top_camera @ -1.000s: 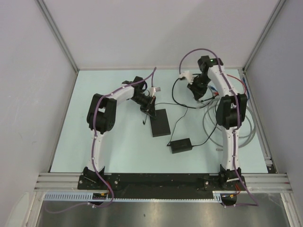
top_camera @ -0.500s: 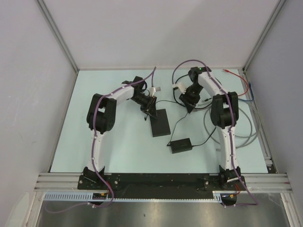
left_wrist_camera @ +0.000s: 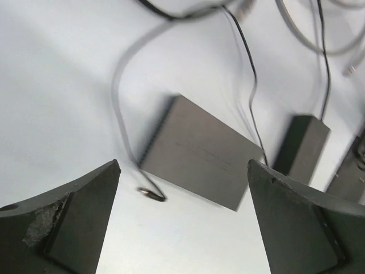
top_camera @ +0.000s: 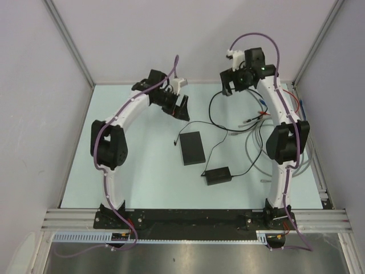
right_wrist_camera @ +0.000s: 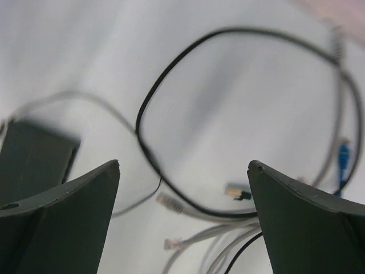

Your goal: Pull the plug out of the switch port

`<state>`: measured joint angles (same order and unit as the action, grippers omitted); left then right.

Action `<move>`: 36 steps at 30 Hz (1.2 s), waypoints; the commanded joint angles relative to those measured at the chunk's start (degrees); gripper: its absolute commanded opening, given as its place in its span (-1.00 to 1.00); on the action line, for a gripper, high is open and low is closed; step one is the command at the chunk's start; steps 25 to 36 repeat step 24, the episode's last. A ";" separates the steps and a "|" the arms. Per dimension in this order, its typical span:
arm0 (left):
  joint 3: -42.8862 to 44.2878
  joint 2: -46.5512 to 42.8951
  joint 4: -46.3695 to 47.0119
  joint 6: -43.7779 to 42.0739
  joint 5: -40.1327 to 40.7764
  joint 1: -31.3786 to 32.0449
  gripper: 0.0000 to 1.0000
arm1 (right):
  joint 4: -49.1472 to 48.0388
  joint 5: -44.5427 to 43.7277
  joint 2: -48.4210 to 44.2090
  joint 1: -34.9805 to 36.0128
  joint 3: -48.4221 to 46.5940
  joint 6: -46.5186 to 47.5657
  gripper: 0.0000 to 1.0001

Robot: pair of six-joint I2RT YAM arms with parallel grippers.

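Left claw (left_wrist_camera: 183, 168) spread, empty, high and well apart from flat matte-black rectangular switch box (left_wrist_camera: 199, 154) mid-table | right claw (right_wrist_camera: 183, 165) spread too | dark plug tip (left_wrist_camera: 149, 194) lies beside box, seemingly free | risk: I snag its cable, dragging box.

Both arms were white with black joint housings: the left arm (top_camera: 128, 108) at frame left, the right arm (top_camera: 279, 182) at frame right. A purple cable (top_camera: 174, 64) trailed each. Dark grey, wedge-shaped fingers (left_wrist_camera: 63, 222) showed scuffing.

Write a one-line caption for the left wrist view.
Open-jawed left gripper above flat black box, thin cable, smaller black brick.
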<state>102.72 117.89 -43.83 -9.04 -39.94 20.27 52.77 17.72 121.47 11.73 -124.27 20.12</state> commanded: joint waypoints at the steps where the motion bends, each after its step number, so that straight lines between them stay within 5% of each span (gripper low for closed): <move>1: 10.89 -5.30 -0.19 1.12 9.78 -1.29 0.99 | -14.10 -14.50 -2.38 -0.65 -5.27 -15.18 0.99; 6: 21.72 -5.38 -1.88 7.07 24.45 -3.22 0.99 | -10.86 -28.06 0.87 2.41 -14.86 -16.96 1.00; 9: 19.38 -7.92 -0.03 18.39 31.93 -7.17 0.99 | -8.57 -31.41 -1.14 5.22 -9.70 -17.48 0.99; 13: 12.96 -10.48 0.42 17.83 36.68 -9.90 0.99 | -9.71 -32.83 -6.58 7.08 0.24 -18.89 0.99; 20: 1.18 -12.68 5.33 15.97 31.16 -14.99 0.99 | -10.50 -32.23 -8.44 8.31 2.89 -12.75 0.99; 36: 2.92 -11.36 5.78 16.60 31.15 -17.02 0.99 | -9.88 -28.70 -8.71 8.14 2.28 -11.86 0.99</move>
